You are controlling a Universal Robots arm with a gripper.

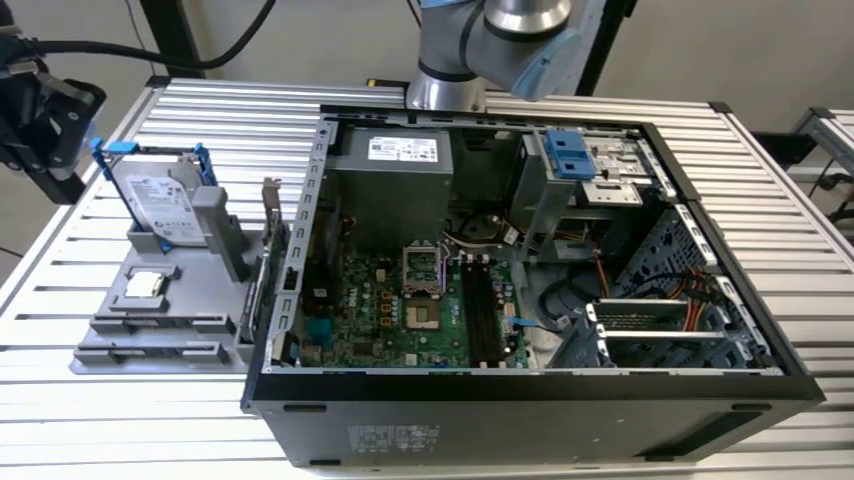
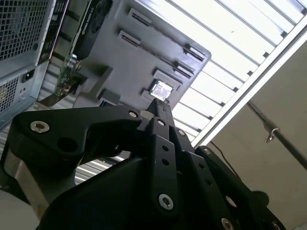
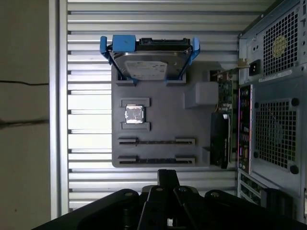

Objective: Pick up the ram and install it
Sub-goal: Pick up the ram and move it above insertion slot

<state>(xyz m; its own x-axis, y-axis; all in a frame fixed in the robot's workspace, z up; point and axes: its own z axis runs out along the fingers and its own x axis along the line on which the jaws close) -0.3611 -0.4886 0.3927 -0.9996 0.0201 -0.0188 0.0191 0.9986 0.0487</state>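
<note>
Now, step in hand: judged to be the pick-up, with the pincer (image 3: pixel 168 175) hovering over the slatted counter (image 3: pixel 91 103) just beside the grey tray (image 3: pixel 165 96).
Pincer: fingers pressed together, nothing between them in both wrist views.
Ram: the tray's two long holders (image 3: pixel 157 142) each hold a thin stick standing on edge; the long black slots (image 1: pixel 478 310) on the green motherboard (image 1: pixel 387 305) are too dark to tell.
Tray contents: a hard drive (image 3: pixel 149 67) in a blue bracket, standing on edge; a processor chip (image 3: pixel 135 114) lying flat; two ram sticks.
Doing it well: likely means spreading the fingers first, taking the thin stick by its long edges near the middle, keeping it upright and sparing the chips.
Writing: white labels on the hard drive, the power supply (image 1: pixel 400 160) and the case (image 1: pixel 394 437); print too small to read.
</note>
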